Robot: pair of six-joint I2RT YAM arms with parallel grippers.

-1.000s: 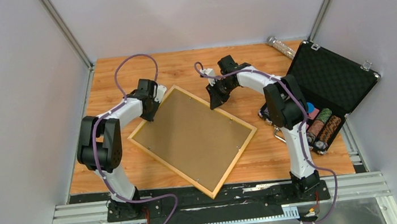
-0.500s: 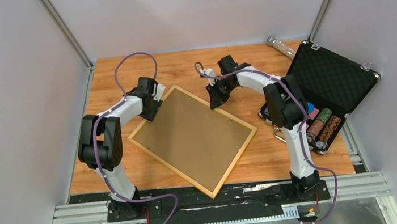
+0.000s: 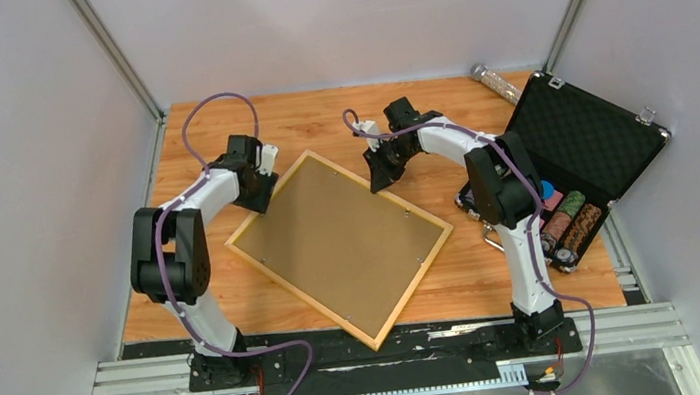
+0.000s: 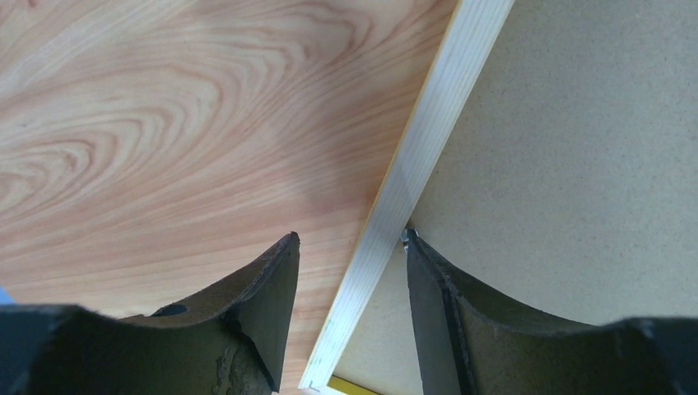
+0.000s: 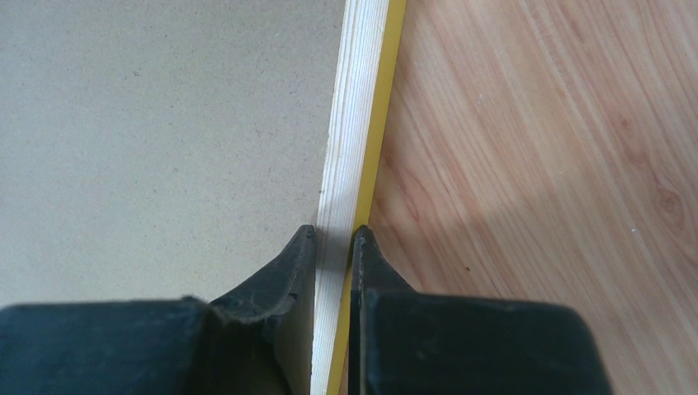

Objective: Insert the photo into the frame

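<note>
one thin rail is all there is to take hold of on the frame, which lies face down and skewed on the table, its brown backing board facing up and one corner pointing toward the arm bases. the photo shows in no view (whether it sits under the board i cannot tell), so the frame is the only task thing to judge.

it looks light and stiff: slim pale wood with a yellow painted outer face, and a flat board filling the back. being broad and flat, it would likely swing or twist if lifted by a single pinch, so a hold on two opposite rails seems safer. the painted face may be slick, and the rail is narrow, so the pads want to sit square across it, not near a corner.

the right gripper is clamped on the far right rail, one jaw on the board side and one on the yellow outer side. the left gripper stands parted astride the far left rail, gripping nothing, with one jaw over bare table and the other over the board's edge.

well off to the right an open black case lies clear of the frame
</note>
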